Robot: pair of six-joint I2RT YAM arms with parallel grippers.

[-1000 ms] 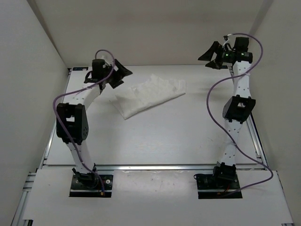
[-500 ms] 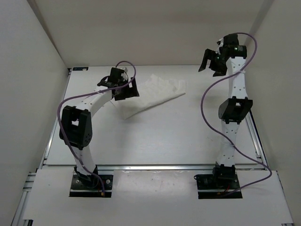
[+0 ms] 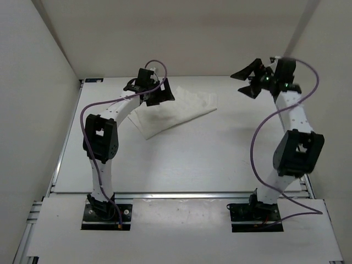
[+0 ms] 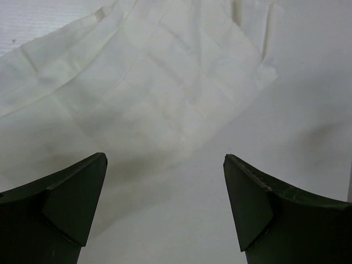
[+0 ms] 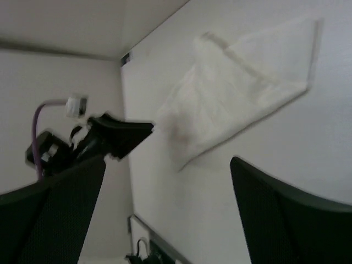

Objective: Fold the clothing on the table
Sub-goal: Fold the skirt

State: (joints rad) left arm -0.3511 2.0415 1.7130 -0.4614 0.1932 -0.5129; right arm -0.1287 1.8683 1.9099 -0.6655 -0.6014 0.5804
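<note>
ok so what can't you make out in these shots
- top view: the left gripper covers the clothing's upper-left part; contact unclear
- left wrist view: clothing runs off the top and left edges
- right wrist view: blurred, so the clothing's creases are unreadable

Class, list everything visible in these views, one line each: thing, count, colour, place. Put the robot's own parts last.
clothing: one, white, far left-centre of table.
table: one, white, beneath everything.
rail: one, silver, table's near edge.
arms: two, white and black, near edge.
cables: two, purple, along the arms.
left tool: one, black, open, over the clothing.
right tool: one, black, open, raised far right.
</note>
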